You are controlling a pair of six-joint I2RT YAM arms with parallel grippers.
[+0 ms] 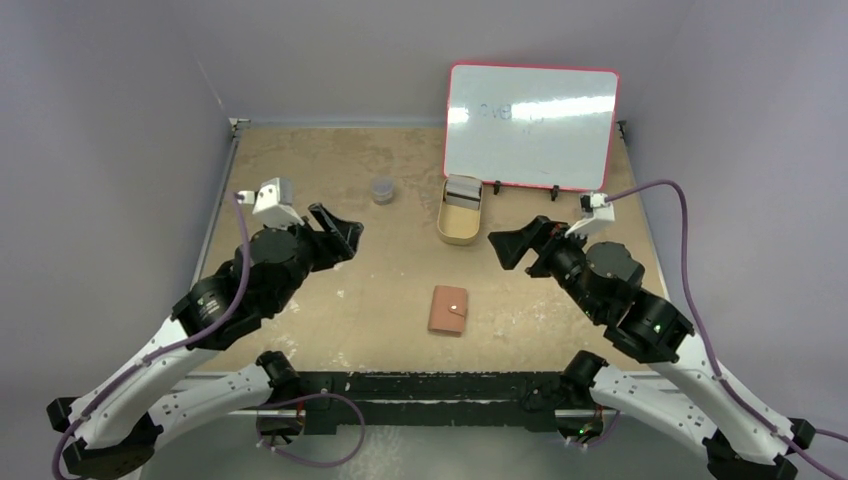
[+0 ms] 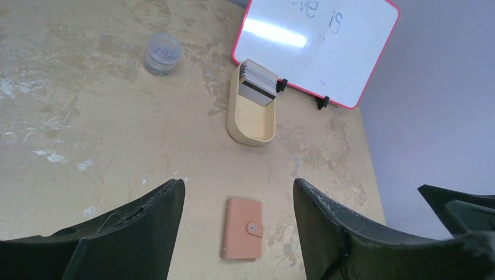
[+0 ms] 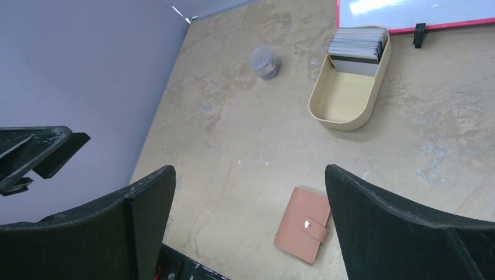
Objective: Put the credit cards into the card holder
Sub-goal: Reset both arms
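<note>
Card holder (image 1: 448, 310) (image 2: 243, 227) (image 3: 304, 224): closed, lying flat on the bench (image 1: 330, 160) towards its near edge, about midway between the two arms. Its long axis runs near to far, with the far end leaning slightly to the right. The strap with the pale snap button (image 1: 455, 306) wraps over the right long edge and is fastened on the upper face. Nothing touches it.

Left arm (image 1: 270, 265): raised above the bench, beyond and to the left of the card holder. The left jaws are spread wide and hold nothing. In the left wrist view the card holder shows on the bench far below, in the gap between the two fingers (image 2: 134, 233).

Right arm (image 1: 600, 275): raised likewise, beyond and to the right of the card holder. The right jaws are spread wide and hold nothing, pointing in towards the bench's middle. The fingers (image 3: 140, 227) frame the card holder from above without contact.

Tan oval tin (image 1: 457, 241) (image 2: 251, 140) (image 3: 338, 123): farther back, long axis near to far, near half bare.

Credit cards (image 1: 462, 190) (image 2: 258, 84) (image 3: 357, 46): a packed stack standing on edge in the tin's far end. The front card faces the near end and shows a dark stripe along its top.

Small clear jar (image 1: 382, 190) (image 2: 163, 52) (image 3: 264, 61): left of the tin, apart from it.

Red-framed whiteboard (image 1: 530, 125) (image 2: 318, 41) (image 3: 408, 11): propped upright on small black feet just behind the tin
</note>
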